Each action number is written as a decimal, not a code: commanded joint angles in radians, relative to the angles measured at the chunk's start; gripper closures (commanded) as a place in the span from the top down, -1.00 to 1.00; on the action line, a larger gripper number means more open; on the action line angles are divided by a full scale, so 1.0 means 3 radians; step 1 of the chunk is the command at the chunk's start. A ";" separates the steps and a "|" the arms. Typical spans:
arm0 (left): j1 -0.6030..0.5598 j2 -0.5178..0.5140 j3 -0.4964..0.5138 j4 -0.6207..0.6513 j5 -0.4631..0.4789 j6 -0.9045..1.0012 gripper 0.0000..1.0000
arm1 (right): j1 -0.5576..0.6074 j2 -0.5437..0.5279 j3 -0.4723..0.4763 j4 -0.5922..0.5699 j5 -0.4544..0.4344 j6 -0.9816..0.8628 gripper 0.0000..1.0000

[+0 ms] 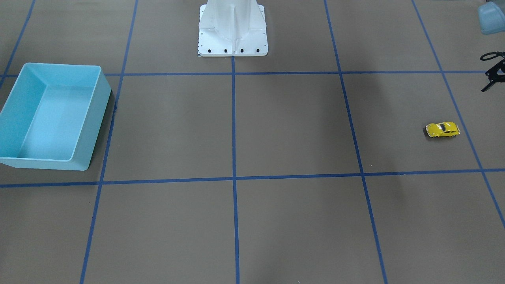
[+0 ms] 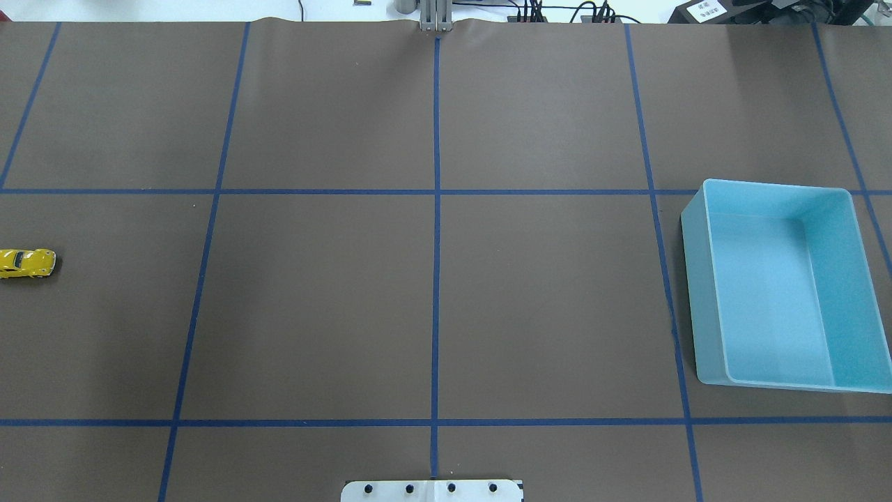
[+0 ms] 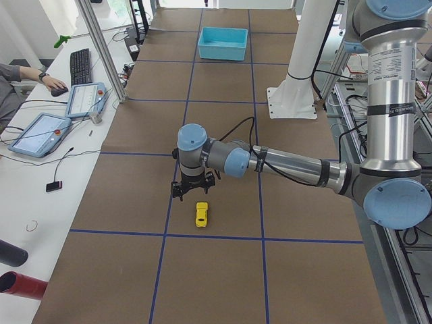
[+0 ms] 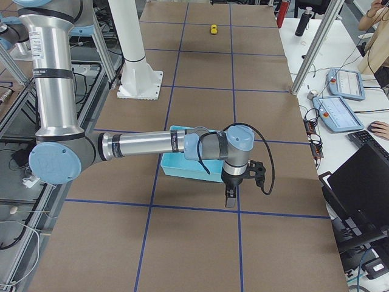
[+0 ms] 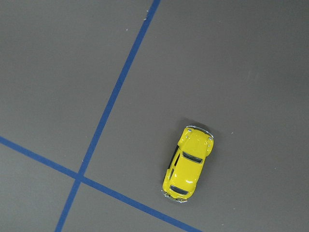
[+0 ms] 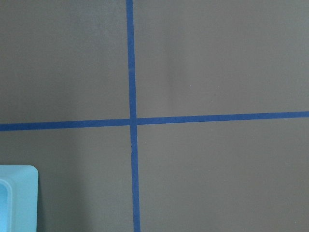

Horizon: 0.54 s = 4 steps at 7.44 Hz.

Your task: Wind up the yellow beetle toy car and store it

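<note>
Left fingers (image 1: 494, 72): poised above, just beside yellow beetle toy car (image 1: 442, 129), likely staged for pickup; open

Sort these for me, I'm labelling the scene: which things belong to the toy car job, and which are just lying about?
Job: car; bin.
Lying about, off the mat: keyboard; laptop; red tube.
</note>
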 commanded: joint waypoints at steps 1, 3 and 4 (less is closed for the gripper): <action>0.0235 0.0011 0.0156 -0.0278 0.0087 0.0350 1.00 | -0.0002 0.0001 -0.0002 0.0000 -0.0002 0.0000 1.00; 0.0449 -0.0030 0.0325 -0.0294 0.0077 0.0365 1.00 | -0.0002 0.0001 -0.0002 0.0000 -0.0002 0.0000 1.00; 0.0511 -0.0030 0.0412 -0.0294 0.0057 0.0371 1.00 | -0.0002 0.0001 0.0003 0.0000 -0.0002 0.0000 1.00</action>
